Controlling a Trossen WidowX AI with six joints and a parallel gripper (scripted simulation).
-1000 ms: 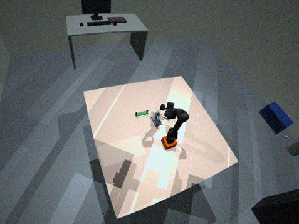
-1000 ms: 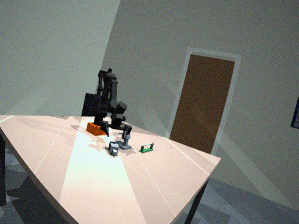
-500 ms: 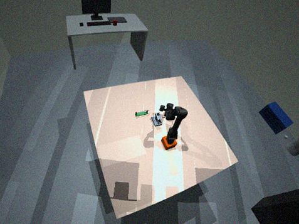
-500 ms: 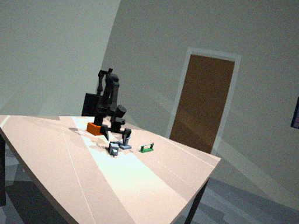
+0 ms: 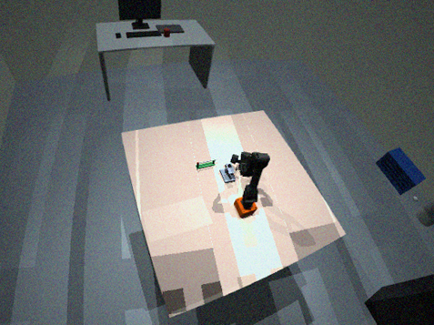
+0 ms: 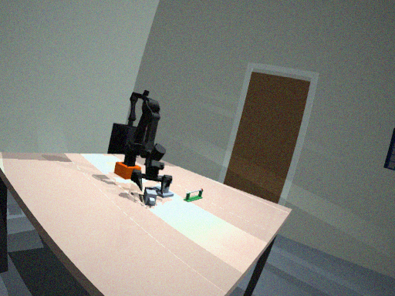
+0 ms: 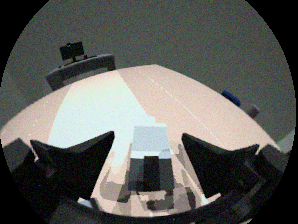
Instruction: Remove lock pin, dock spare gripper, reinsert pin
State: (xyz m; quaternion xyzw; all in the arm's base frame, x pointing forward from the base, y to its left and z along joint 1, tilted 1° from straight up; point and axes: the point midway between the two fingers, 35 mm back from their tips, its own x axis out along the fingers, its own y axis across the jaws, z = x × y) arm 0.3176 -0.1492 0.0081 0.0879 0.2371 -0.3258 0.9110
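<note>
My gripper (image 6: 153, 189) (image 7: 149, 136) is open and empty, low over the table. Its fingers stand to either side of the spare gripper (image 6: 150, 196) (image 7: 151, 167), a grey block with a pale top and dark parts, which shows between the fingertips in the wrist view. The arm hides it in the top view. The mount (image 5: 227, 176) (image 6: 167, 194) is a blue-grey base with an upright socket; one finger overlaps it in the exterior view, and I cannot tell whether they touch. A thin pale rod with a red end, seemingly the lock pin, lies across a green cradle (image 5: 206, 166) (image 6: 193, 199).
The arm's orange base (image 5: 246, 208) (image 6: 127, 169) stands on the pale table (image 5: 166, 167) (image 6: 116, 247). The green cradle is beyond the mount from the arm's fingers. A desk (image 5: 191, 36) with a monitor (image 5: 139, 6) stands away from the table.
</note>
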